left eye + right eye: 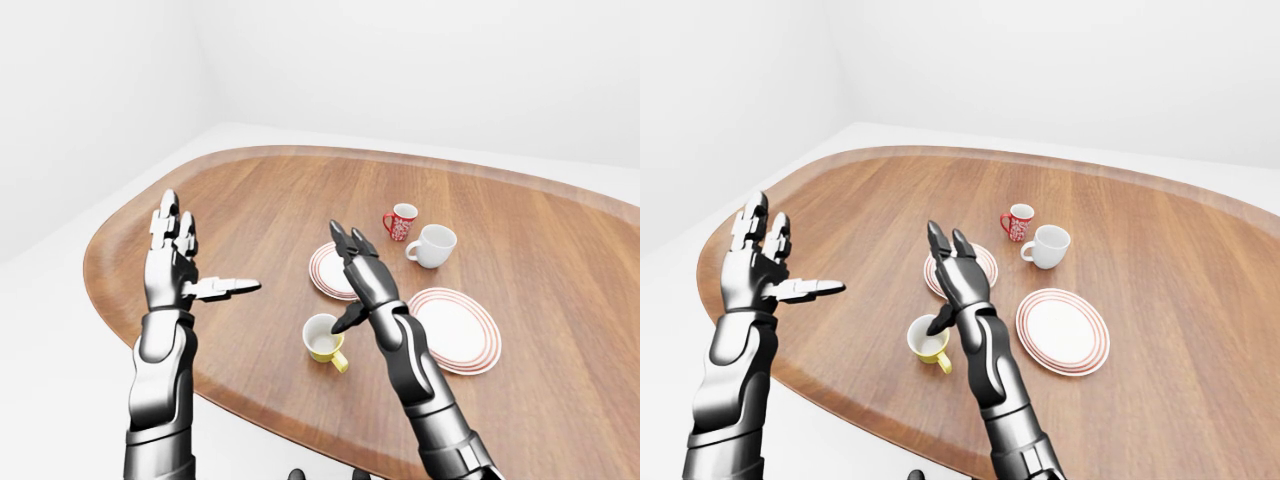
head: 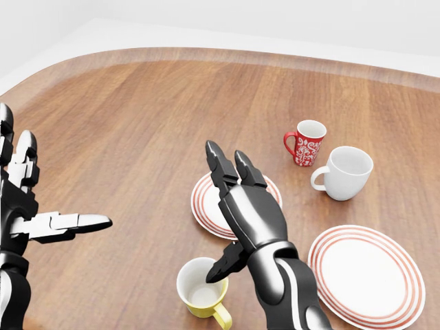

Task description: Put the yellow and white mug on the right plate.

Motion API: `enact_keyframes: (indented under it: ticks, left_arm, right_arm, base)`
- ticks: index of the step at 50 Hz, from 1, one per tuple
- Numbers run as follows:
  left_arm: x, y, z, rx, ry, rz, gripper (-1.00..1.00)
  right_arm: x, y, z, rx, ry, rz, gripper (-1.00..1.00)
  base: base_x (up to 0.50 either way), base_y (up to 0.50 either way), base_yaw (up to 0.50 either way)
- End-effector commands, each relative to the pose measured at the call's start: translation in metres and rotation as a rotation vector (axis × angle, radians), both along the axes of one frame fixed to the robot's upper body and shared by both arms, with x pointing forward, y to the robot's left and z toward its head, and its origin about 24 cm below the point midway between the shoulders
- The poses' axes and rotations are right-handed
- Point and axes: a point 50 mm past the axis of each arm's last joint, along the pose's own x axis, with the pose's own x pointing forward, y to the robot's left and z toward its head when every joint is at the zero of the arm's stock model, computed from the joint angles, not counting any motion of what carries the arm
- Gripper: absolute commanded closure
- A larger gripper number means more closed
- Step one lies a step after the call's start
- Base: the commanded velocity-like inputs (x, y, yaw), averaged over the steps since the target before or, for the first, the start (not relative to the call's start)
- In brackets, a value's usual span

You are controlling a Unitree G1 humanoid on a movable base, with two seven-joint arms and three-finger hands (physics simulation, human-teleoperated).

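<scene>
The yellow and white mug (image 2: pixel 201 289) stands upright on the wooden table (image 2: pixel 137 103) at the bottom of the head view, handle toward the bottom right. My right hand (image 2: pixel 218 214) is open just right of and above it, thumb tip over the mug's rim, fingers pointing up. It holds nothing. The right plate (image 2: pixel 368 275), white with red rings, lies empty at the lower right. My left hand (image 2: pixel 51 196) is open and empty at the far left, well away from the mug.
A second red-ringed plate (image 2: pixel 205 199) lies above the mug, partly hidden by my right hand. A red patterned mug (image 2: pixel 306 143) and a white mug (image 2: pixel 346 172) stand above the right plate. The table's curved edge runs along the top.
</scene>
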Motion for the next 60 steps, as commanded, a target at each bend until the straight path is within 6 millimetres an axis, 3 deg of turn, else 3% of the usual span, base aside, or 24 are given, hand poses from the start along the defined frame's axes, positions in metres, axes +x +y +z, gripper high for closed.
enact_keyframes:
  ticks: [1, 22, 60]
  left_arm:
    - [-0.001, 0.003, 0.007, -0.004, -0.03, 0.005, -1.0]
    - [-0.002, 0.006, 0.012, -0.003, -0.05, 0.011, -1.0]
    - [-0.001, 0.007, 0.017, -0.001, -0.067, 0.014, -1.0]
  right_arm:
    - [0.003, 0.008, -0.006, -0.006, 0.021, 0.012, -1.0]
    - [0.005, 0.013, -0.037, -0.078, 0.082, -0.02, -1.0]
    - [-0.006, 0.028, -0.061, -0.039, 0.149, 0.034, -1.0]
  base:
    - [0.0, 0.0, 0.0]
    - [0.0, 0.0, 0.0]
    - [0.0, 0.0, 0.0]
